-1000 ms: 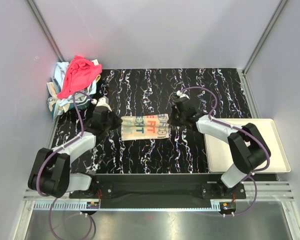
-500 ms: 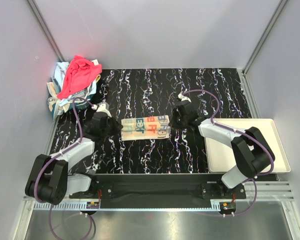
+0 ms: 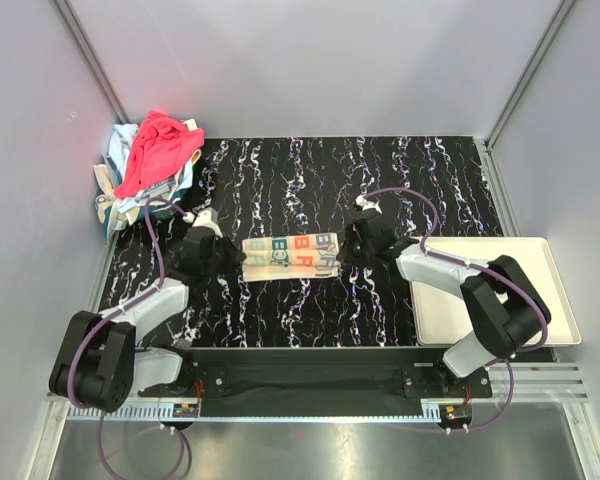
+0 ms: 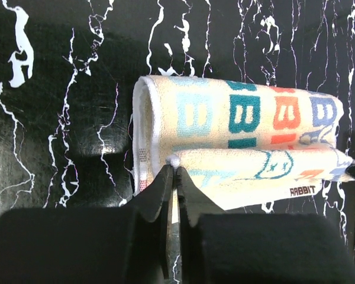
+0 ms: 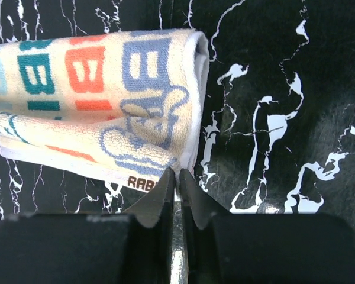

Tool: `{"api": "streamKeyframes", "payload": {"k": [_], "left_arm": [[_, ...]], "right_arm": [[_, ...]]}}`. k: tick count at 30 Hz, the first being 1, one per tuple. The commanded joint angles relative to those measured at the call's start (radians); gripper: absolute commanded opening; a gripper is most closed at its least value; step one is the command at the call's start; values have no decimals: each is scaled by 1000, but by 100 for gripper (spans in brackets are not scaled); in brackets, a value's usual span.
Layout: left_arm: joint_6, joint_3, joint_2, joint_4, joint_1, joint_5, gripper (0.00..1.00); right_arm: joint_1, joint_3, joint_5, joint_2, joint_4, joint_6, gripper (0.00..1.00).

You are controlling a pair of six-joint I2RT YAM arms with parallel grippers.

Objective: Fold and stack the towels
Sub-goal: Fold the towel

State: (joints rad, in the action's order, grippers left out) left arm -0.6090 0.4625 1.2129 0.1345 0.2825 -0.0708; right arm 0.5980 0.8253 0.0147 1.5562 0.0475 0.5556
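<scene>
A cream towel with coloured block letters (image 3: 290, 255) lies folded into a narrow strip in the middle of the black marbled table. My left gripper (image 3: 232, 260) is shut on the towel's near left corner, shown in the left wrist view (image 4: 174, 168) with the towel (image 4: 242, 118) beyond it. My right gripper (image 3: 346, 250) is shut on its near right corner, seen in the right wrist view (image 5: 177, 173) against the towel (image 5: 106, 77). A pink-red towel (image 3: 158, 148) tops a pile with light blue cloth (image 3: 120, 205) at the back left corner.
A flat cream tray (image 3: 550, 310) lies at the right edge, beside the right arm. Grey walls close in the left, back and right sides. The pile sits against the left wall.
Both grippers have moved toward the near side with the towel's edge, laying the upper layer over the lower one. The towel now looks narrower and lies a little nearer.
</scene>
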Motion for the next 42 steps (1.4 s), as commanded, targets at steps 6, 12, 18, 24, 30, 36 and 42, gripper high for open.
{"api": "streamKeyframes", "payload": {"k": [6, 12, 18, 24, 30, 36, 42], "left_arm": [[-5, -2, -105, -35, -2, 5, 32], [-20, 34, -214, -107, 6, 42, 40], [-29, 120, -135, -130, 81, 51, 41], [-54, 145, -4, -131, 182, 115, 40], [-93, 99, 85, -161, 188, 193, 38], [-100, 84, 143, -154, 188, 201, 37], [-92, 85, 134, -164, 190, 198, 37]], "right_arm": [[9, -3, 4, -59, 0, 10, 36], [9, 67, 79, -119, 138, 6, 40], [13, 136, 56, -71, 169, 9, 38], [55, 126, 44, 13, 114, 35, 36], [82, 35, 22, 51, 58, 67, 34], [82, -18, 57, -5, 89, 64, 37], [79, 38, 134, -58, 173, 18, 51]]}}
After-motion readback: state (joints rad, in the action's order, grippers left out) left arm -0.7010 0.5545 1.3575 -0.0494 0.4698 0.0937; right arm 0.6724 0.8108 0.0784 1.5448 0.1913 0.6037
